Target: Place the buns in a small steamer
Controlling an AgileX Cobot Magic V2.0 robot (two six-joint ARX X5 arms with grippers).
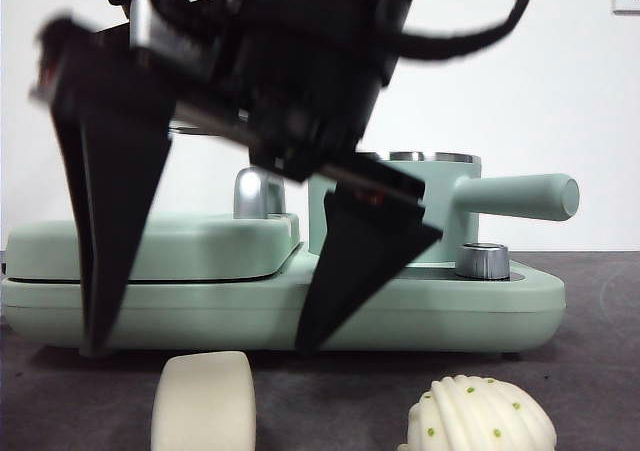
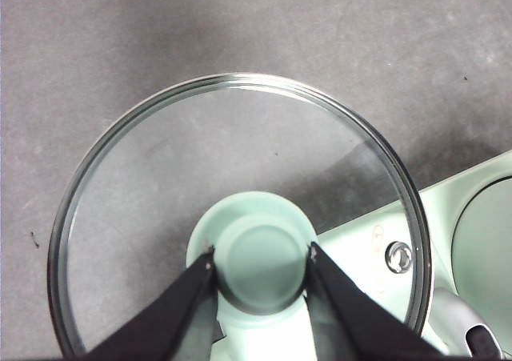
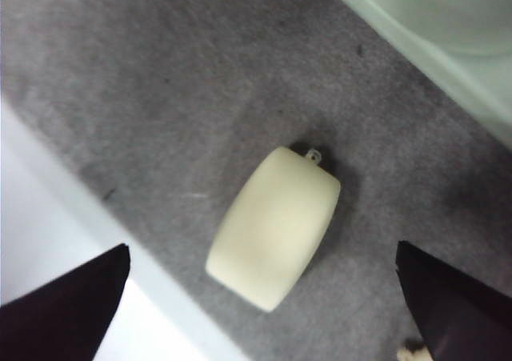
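The smooth block bun (image 1: 203,401) lies on the dark mat at the front, and shows in the right wrist view (image 3: 274,226). My right gripper (image 1: 200,349) hangs just above it, jaws wide open on either side, touching nothing. The ribbed bun with green dots (image 1: 480,416) lies to its right. The mint-green steamer pot (image 1: 440,186) with its long handle (image 1: 515,196) stands behind on the appliance, without its lid. My left gripper (image 2: 261,253) is shut on the green knob (image 2: 260,261) of the glass lid (image 2: 200,153), holding it over the mat beside the appliance.
The mint-green appliance base (image 1: 400,301) spans the back of the table. Its flat griddle cover (image 1: 150,246) with a chrome handle (image 1: 255,191) is on the left, and a steel dial (image 1: 482,261) is by the pot. A white table edge (image 3: 48,217) borders the mat.
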